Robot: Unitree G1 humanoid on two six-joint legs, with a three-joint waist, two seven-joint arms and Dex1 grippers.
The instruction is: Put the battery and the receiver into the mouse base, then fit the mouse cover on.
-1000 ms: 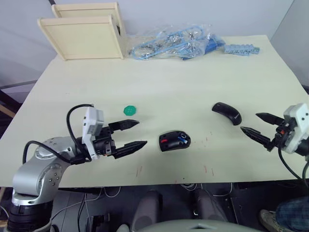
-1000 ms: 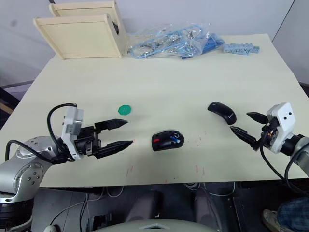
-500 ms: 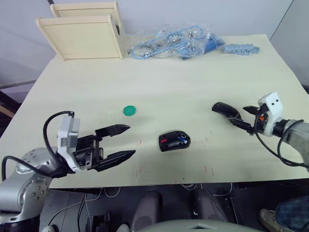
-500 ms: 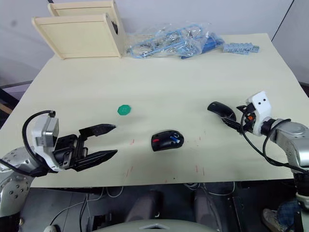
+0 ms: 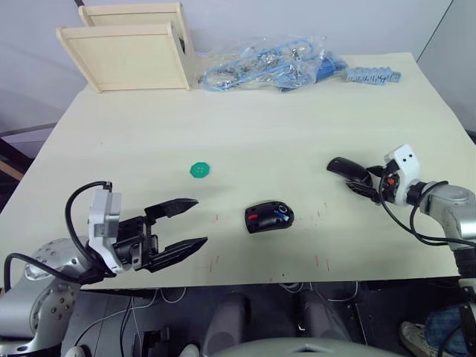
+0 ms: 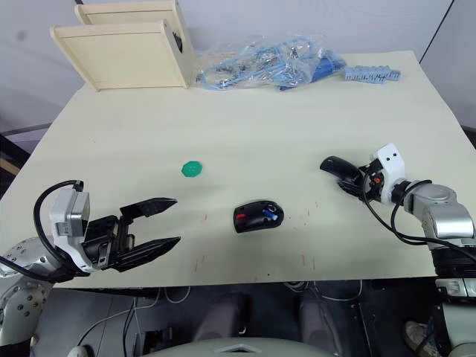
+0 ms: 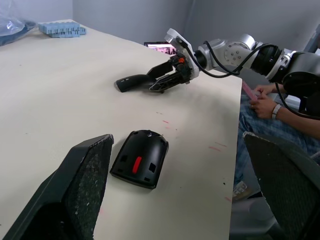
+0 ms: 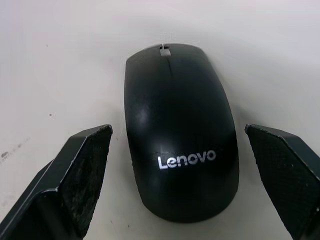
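I am in what looks like a lab or test room. My table is a plain pale top with small red marks near its front edge. At its far edge sit bare wooden boxes and bags of blue parts. Grey walls stand behind, cables hang underneath.

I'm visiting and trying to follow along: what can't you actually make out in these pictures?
- The receiver: too small to tell inside the mouse base from the head views; only red and blue bits show.
- The mouse cover's near end: hidden behind the right gripper in the head views.
- The clear bags' contents: a blue tangle, too small to name.
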